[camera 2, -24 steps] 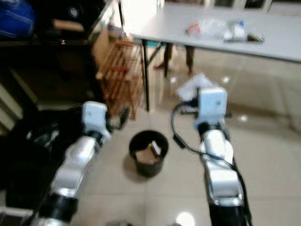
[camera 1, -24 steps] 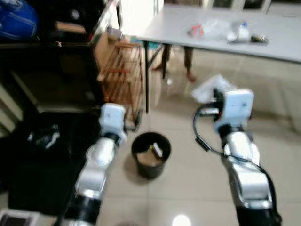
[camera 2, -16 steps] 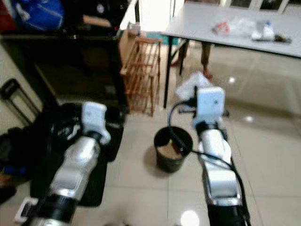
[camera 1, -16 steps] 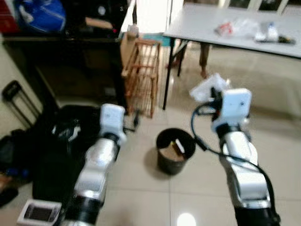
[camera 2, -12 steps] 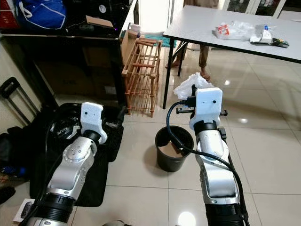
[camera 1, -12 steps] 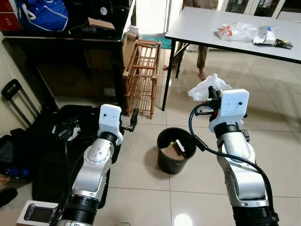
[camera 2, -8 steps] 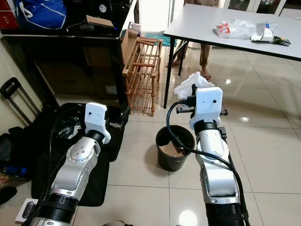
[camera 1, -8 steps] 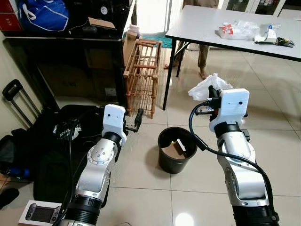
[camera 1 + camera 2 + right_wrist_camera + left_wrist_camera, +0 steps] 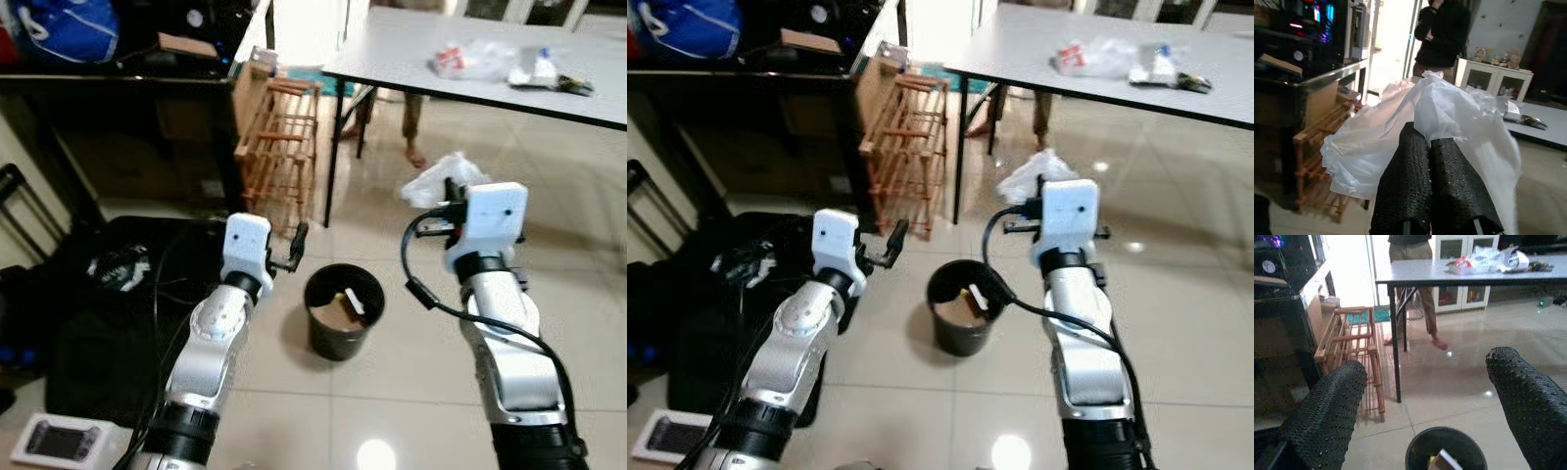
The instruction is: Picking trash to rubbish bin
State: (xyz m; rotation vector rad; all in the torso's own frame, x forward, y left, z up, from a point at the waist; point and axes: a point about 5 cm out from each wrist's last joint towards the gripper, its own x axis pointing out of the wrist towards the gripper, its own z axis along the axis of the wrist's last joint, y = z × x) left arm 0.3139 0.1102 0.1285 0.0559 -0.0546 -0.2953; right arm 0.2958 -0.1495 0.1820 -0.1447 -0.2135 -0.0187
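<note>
We hold a crumpled white plastic bag (image 9: 1449, 122) clamped in our right gripper (image 9: 1435, 147) above the tiled floor, just right of the black bin (image 9: 342, 311), ready to drop, while our left gripper (image 9: 1430, 396) hovers, fingers apart.
</note>
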